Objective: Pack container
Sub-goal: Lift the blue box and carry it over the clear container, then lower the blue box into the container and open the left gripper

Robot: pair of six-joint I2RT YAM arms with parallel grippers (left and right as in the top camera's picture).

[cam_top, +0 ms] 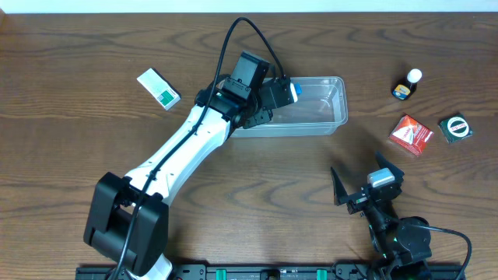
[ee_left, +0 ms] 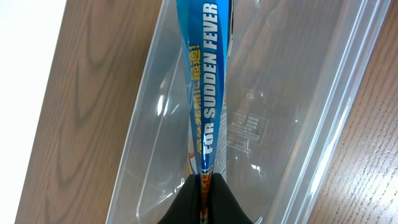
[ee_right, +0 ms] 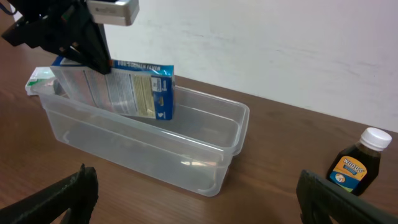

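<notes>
We see the container (cam_top: 320,110) lying on the wooden table (cam_top: 70,155). The left gripper (cam_top: 280,95) hangs over the left end of the container and is closed on a blue box (ee_left: 205,87), which stands on its edge, its lower part inside the container. We cannot tell if the box touches the bottom. The right gripper (cam_top: 362,185) waits near the front of the container with its fingers wide apart, holding nothing. Right of the container are a small bottle (ee_right: 357,163) and a red box (cam_top: 410,134); left of it lies a green-and-white box (cam_top: 159,88).
</notes>
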